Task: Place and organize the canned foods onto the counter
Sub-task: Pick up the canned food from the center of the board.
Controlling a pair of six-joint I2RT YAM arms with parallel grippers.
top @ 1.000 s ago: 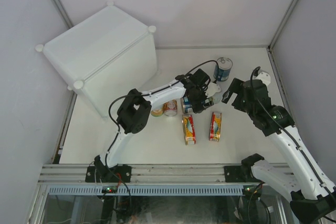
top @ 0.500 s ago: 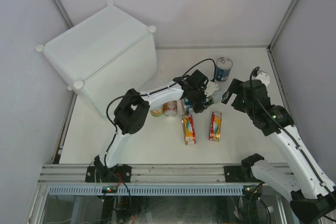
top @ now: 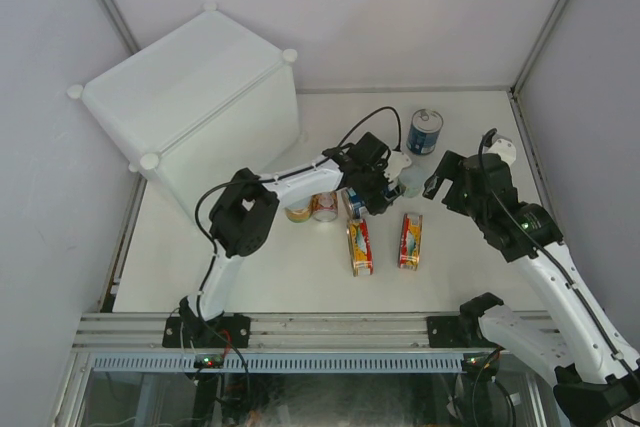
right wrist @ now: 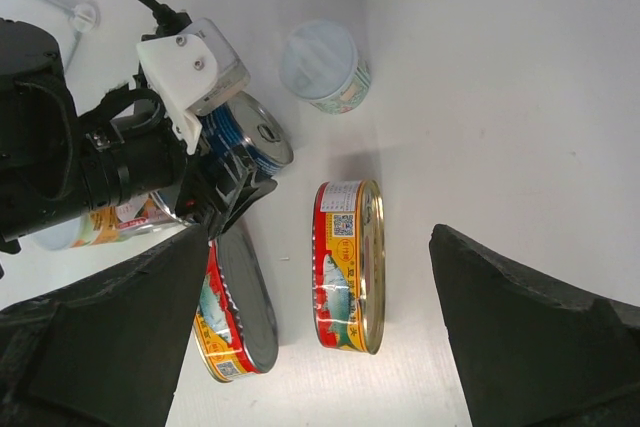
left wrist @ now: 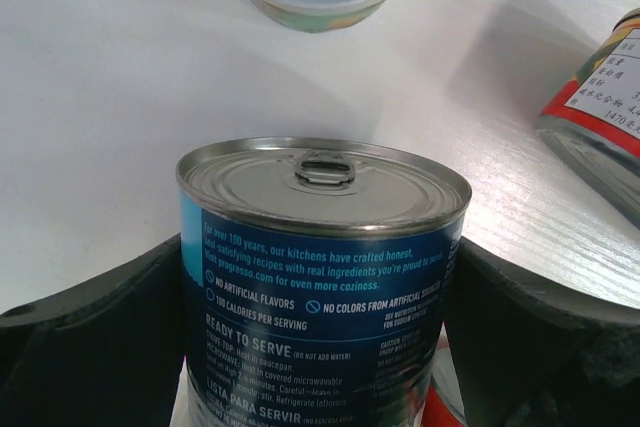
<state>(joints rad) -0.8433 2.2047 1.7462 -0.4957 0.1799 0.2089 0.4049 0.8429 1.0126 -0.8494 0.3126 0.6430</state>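
My left gripper (top: 366,193) is shut on a tall blue-labelled can (left wrist: 320,277), its fingers (left wrist: 90,337) pressed against both sides; the right wrist view shows this can (right wrist: 250,137) tilted. A second tall blue can (top: 426,131) stands at the back. A small white-lidded can (top: 409,181) sits between the two grippers. Two small cans (top: 312,209) stand left of the gripper. Two flat red-and-yellow tins (top: 359,245) (top: 410,239) lie in front. My right gripper (top: 436,183) hangs open over the right tin (right wrist: 348,262), holding nothing. The counter (top: 190,97) stands at the back left.
Grey walls close in the table (top: 250,277) on the left, back and right. The left arm's black cable (top: 385,122) loops above its wrist. A metal rail (top: 300,327) runs along the near edge by the arm bases.
The left gripper has shifted slightly back and to the left with the blue can between its fingers. The right arm has barely moved.
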